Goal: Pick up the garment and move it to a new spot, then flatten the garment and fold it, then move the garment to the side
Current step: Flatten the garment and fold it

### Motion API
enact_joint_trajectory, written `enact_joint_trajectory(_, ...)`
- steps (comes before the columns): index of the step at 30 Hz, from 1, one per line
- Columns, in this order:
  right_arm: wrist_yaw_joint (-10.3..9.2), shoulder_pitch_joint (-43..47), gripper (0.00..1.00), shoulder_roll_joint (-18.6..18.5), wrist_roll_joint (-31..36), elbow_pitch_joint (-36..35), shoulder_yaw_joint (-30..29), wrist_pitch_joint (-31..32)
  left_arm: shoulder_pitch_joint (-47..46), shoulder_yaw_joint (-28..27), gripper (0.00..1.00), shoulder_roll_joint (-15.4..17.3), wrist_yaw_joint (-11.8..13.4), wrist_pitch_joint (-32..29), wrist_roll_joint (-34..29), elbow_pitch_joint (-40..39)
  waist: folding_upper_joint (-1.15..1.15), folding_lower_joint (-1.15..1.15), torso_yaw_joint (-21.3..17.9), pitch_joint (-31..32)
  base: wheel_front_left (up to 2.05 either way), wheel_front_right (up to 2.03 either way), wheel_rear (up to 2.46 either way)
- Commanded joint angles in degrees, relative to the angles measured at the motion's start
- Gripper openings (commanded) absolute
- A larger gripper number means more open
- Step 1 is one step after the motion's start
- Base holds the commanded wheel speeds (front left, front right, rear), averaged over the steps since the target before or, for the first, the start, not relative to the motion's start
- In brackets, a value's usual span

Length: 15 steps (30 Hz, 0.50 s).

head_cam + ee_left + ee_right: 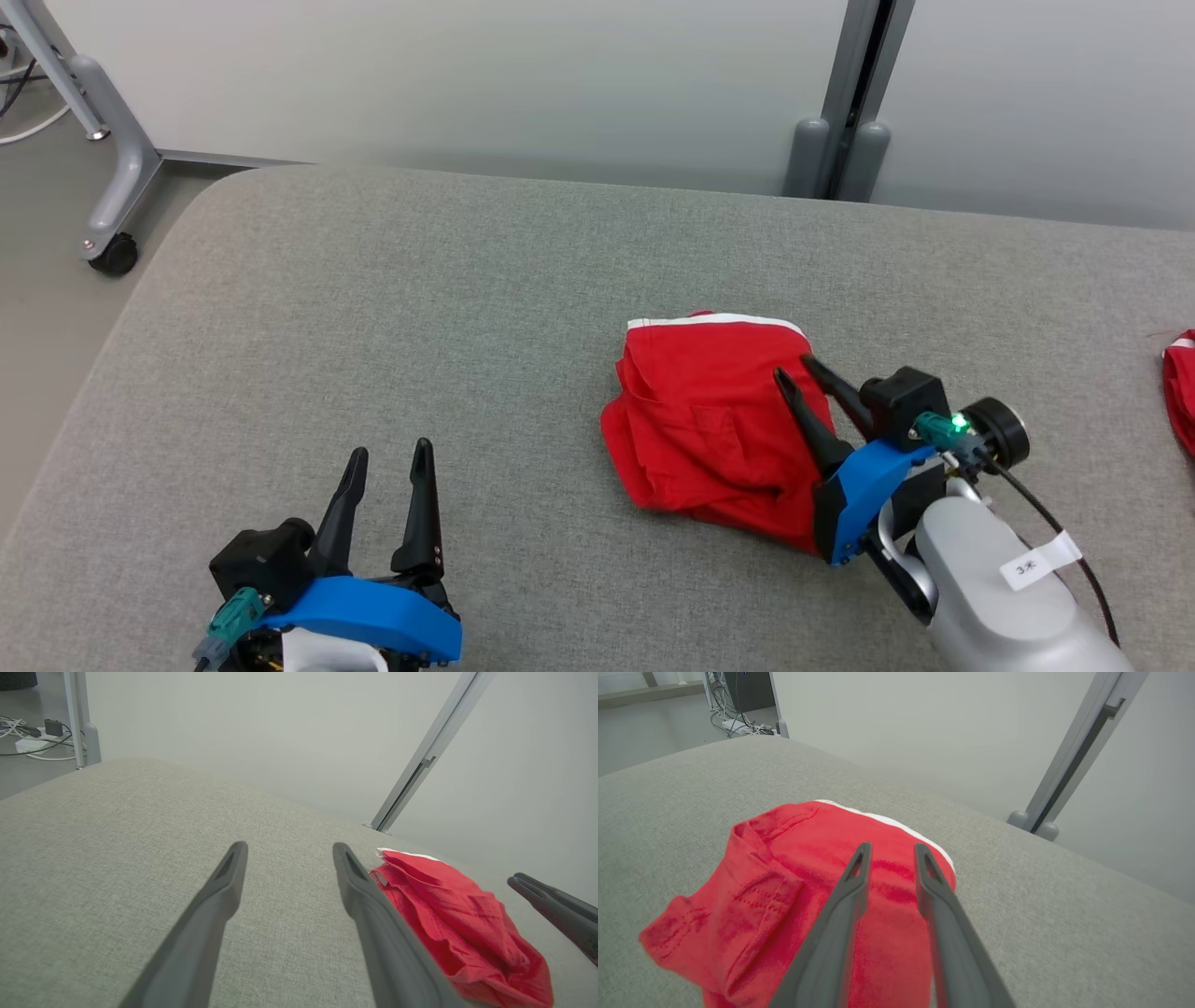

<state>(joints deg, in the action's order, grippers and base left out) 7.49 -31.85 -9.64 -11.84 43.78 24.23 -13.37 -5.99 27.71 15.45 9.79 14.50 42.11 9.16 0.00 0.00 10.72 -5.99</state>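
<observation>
A red garment (700, 420) with a white band along its far edge lies bunched and folded over on the grey padded table (373, 308), right of centre. My right gripper (793, 367) hovers over the garment's right part, jaws partly open, with nothing between them. The right wrist view has the same gripper (893, 846) above the red cloth (775, 891), fingers apart. At the table's near left, well away from the garment, my left gripper (390, 448) stands wide open and empty. In the left wrist view, that gripper (289, 845) points over bare table, with the garment (458, 919) to its right.
A second red cloth (1181, 387) pokes in at the table's right edge. A wheeled frame leg (112, 252) stands on the floor past the far left corner. A grey post (840, 140) rises against the wall behind the table.
</observation>
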Motion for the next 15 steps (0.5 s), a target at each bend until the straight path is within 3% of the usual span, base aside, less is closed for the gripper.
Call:
enact_joint_trajectory(1, 0.01, 1.15, 0.03, 0.77, 0.89, 0.96, 0.06, -0.03, -0.63, -0.27, 1.0, -0.08, -0.13, 0.23, -0.04, 0.2, 0.0, 0.0, 0.31, -0.18, 0.0, 0.0, 0.0)
enact_joint_trajectory(15, 0.01, 0.74, 0.0, 5.44, -1.2, 4.93, 11.76, -0.11, -1.36, -0.99, 1.0, -0.19, -0.26, 0.46, -0.43, 0.67, 0.0, 0.0, 0.57, -0.85, 0.0, 0.0, 0.0)
